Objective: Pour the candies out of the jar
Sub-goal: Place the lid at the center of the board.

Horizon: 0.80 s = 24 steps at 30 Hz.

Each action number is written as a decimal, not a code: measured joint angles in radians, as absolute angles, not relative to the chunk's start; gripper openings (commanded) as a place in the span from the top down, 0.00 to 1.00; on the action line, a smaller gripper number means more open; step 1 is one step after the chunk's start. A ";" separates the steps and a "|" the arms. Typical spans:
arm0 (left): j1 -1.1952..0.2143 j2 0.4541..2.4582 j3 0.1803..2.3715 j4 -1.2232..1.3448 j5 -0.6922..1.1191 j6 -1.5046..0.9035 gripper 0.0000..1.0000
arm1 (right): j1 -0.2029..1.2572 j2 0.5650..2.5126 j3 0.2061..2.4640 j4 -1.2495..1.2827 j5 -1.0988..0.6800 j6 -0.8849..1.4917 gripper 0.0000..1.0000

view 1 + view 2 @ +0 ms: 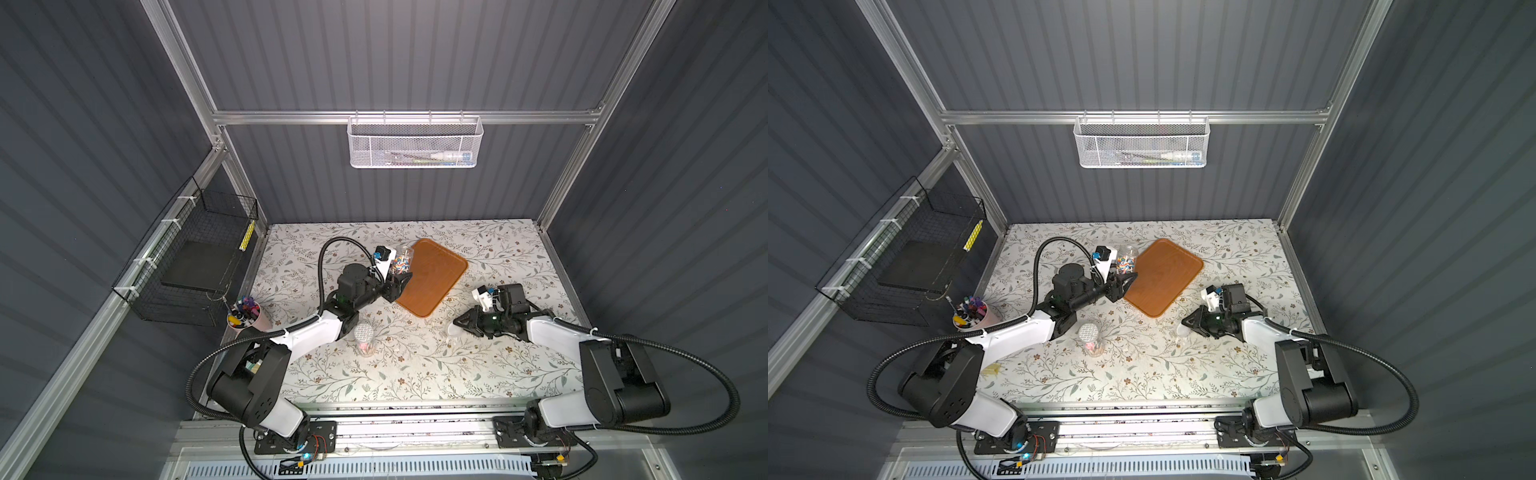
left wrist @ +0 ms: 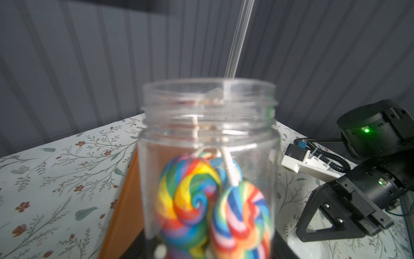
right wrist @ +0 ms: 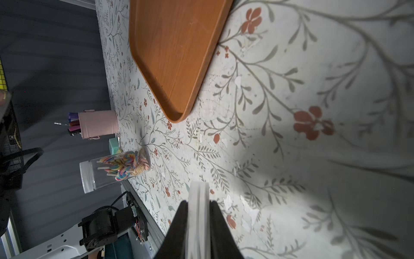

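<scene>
Jar [image 1: 402, 257] of candies [image 1: 400, 264] clamped in left hand [image 1: 399, 282] beside tray [image 1: 436, 274] edge | right hand [image 1: 457, 323] pinching lid [image 3: 198, 199], clear of tray

white lid [image 3: 198, 190] in pincer [image 3: 199, 203], orange tray [image 3: 170, 56] beyond

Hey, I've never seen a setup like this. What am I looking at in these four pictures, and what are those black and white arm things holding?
It is a robot with a left arm and a right arm mounted at the front of a flowered table. Each arm ends in a two-fingered clamp, called a gripper. Two pictures look down from overhead. The other two come from cameras on the arms' wrists. The left gripper is shut on an open clear jar of swirly lollipop candies, next to a wooden tray. The right gripper pinches what looks like a white lid. Also on the table are a second jar, lidded, and a pink cup of pens.
</scene>
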<state>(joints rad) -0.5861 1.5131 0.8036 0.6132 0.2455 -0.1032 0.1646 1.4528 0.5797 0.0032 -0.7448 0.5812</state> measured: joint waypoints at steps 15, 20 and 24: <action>-0.587 1.502 0.793 0.578 0.208 -0.097 1.00 | 0.165 1.522 0.580 0.042 -0.733 0.557 0.75; -0.587 1.502 0.792 0.567 0.209 -0.096 1.00 | 0.165 1.515 0.587 -0.022 -0.683 0.522 0.57; -0.587 1.506 0.792 0.544 0.209 -0.089 1.00 | 0.166 1.462 0.628 -0.136 -0.581 0.490 0.52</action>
